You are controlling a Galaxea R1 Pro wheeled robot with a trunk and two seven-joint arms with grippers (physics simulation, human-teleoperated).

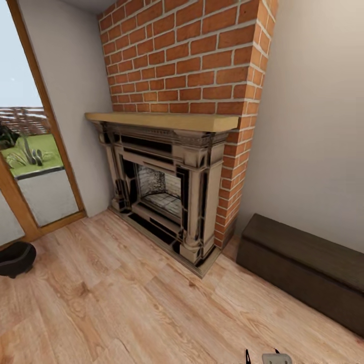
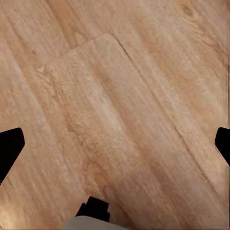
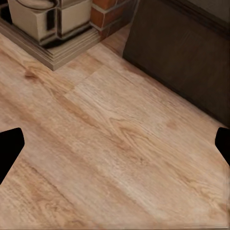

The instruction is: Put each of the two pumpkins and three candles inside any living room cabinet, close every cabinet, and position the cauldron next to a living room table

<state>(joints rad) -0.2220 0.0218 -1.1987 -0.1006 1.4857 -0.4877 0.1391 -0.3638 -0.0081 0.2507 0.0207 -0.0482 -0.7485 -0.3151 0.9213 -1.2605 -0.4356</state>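
Facing the fireplace (image 1: 167,187) in transit, with cauldron (image 1: 15,259) on the floor (image 1: 126,303) far left, closed cabinet (image 1: 303,273) at right, and both claws, left gripper (image 2: 115,143) and right gripper (image 3: 115,143), spread wide and empty.

left tool (image 2: 115,143): fingers (image 2: 9,146) spread wide | nothing held | below: wooden floor (image 2: 120,86)

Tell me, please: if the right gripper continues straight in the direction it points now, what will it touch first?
Most likely the bare wooden floor, which lies straight ahead between the open jaws. The dark cabinet and the fireplace base sit further off toward the frame's edge. Depth is hard to judge.
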